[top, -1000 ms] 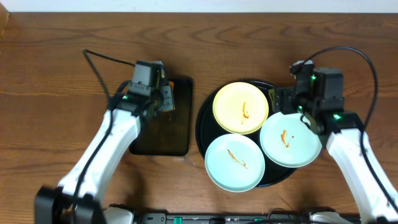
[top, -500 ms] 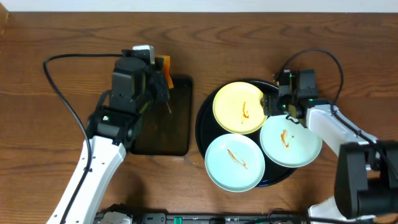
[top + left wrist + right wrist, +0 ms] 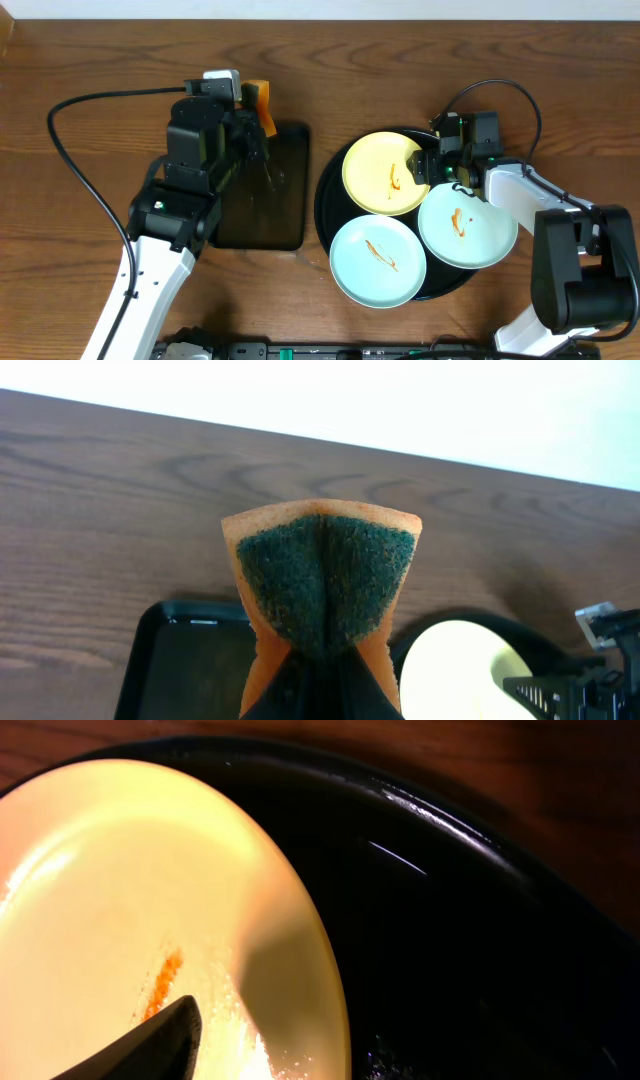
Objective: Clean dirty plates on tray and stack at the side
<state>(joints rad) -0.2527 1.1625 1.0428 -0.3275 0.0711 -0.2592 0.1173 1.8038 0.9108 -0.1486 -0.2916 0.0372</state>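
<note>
**Left arm.** The arm reaches over the rectangular black tray [image 3: 285, 205], with its wrist camera facing the table's far edge. The left gripper [image 3: 318, 682] is clamped on the sponge [image 3: 322, 575]. The sponge is folded along its centre, with the green scouring face outward and orange foam at the edges. In the overhead view it sits by the rear edge of the rectangular tray.

**Right arm.** The arm bends inward and places the right gripper [image 3: 425, 166] at the right-hand rim of the yellow plate [image 3: 372, 160].

**Limits of view.** The right wrist view shows only one dark finger [image 3: 150, 1045], over the plate's inner surface near an orange smear. The jaws are open, not closed on the rim.

**Plates.** All three lie on the round tray [image 3: 321, 195]. The yellow plate is at the rear, with the left mint plate [image 3: 378, 275] and the right mint plate [image 3: 475, 235] in front. Each carries a sauce smear.

**Surroundings.** The table [image 3: 80, 60] is brown wood grain. A white surface [image 3: 400, 400] lies beyond its far edge. A black cable [image 3: 62, 150] loops beside the left arm.
</note>
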